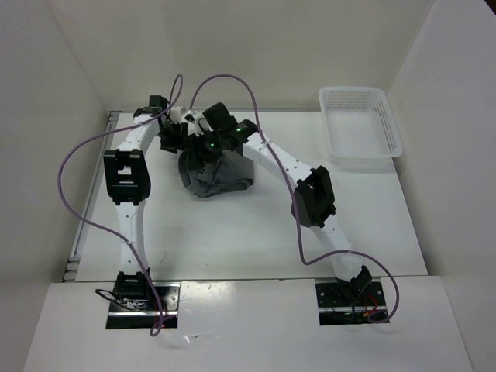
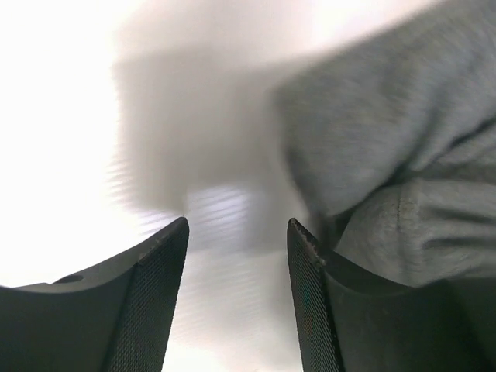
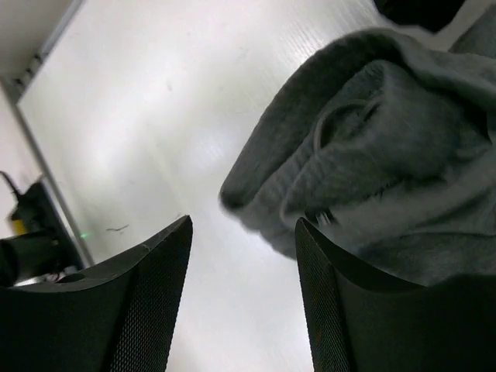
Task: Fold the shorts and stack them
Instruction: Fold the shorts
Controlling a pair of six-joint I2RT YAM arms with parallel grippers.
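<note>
The grey shorts (image 1: 215, 177) lie bunched in a heap at the back middle of the table. Both grippers hover at the heap's far top edge, the left gripper (image 1: 177, 133) beside the right gripper (image 1: 213, 139). In the left wrist view the left gripper (image 2: 236, 256) is open with bare table between its fingers; the shorts (image 2: 403, 155) lie off its right finger. The right gripper (image 3: 242, 260) is also open with nothing between its fingers, and folds of the shorts (image 3: 372, 155) with a thin drawstring loop sit beyond its right finger.
A white plastic basket (image 1: 359, 122) stands at the table's back right corner. White walls close in the table (image 1: 232, 240) on the left, back and right. Purple cables loop from both arms over the table.
</note>
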